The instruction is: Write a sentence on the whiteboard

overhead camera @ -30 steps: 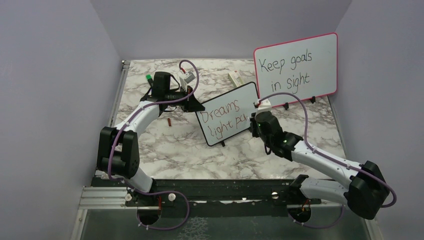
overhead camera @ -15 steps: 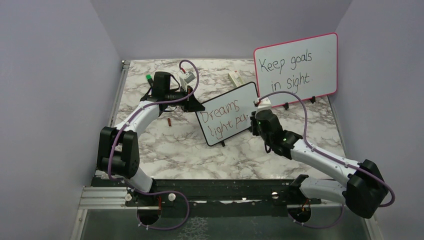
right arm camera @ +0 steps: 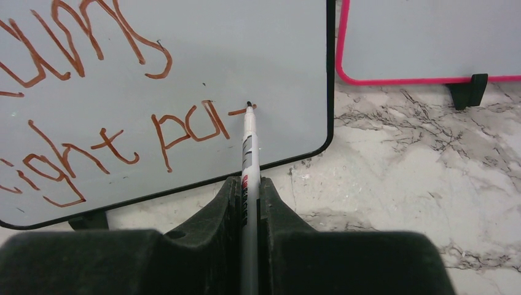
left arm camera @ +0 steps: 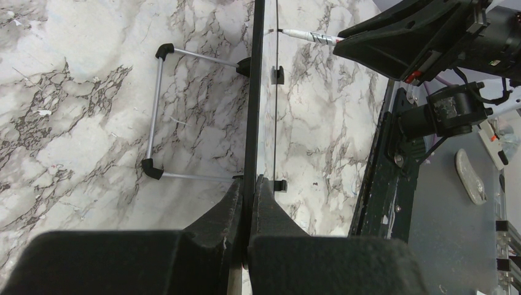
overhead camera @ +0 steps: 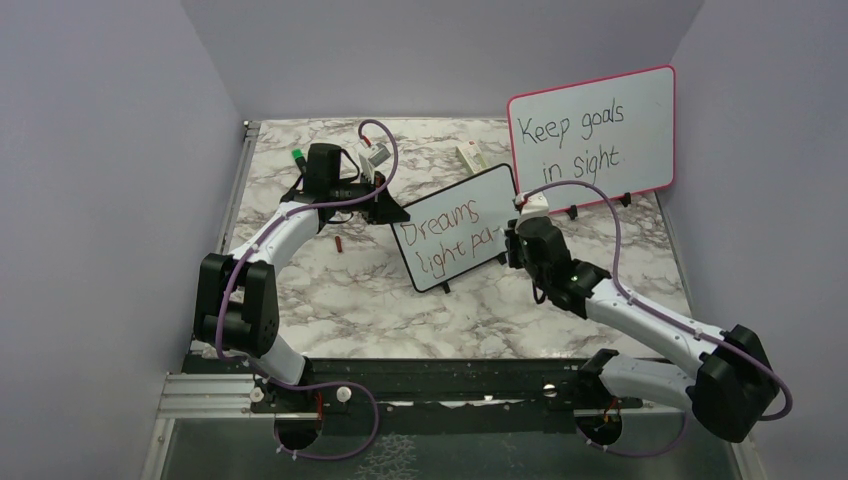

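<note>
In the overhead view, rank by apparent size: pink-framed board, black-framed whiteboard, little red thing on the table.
1. pink-framed board
2. black-framed whiteboard
3. little red thing
The pink-framed board stands farther back yet looks bigger.

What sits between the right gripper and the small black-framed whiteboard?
Only the marker: it is clamped in the right gripper, with its tip just off the whiteboard. The right wrist view shows it.

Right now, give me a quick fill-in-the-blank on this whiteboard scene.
1. The left gripper grips the whiteboard by its thin ____ frame.
2. The right gripper holds the marker, tip just off the sentence, written in ____.
3. The larger board behind has a ____ frame.
Missing: black; red; pink.
</note>
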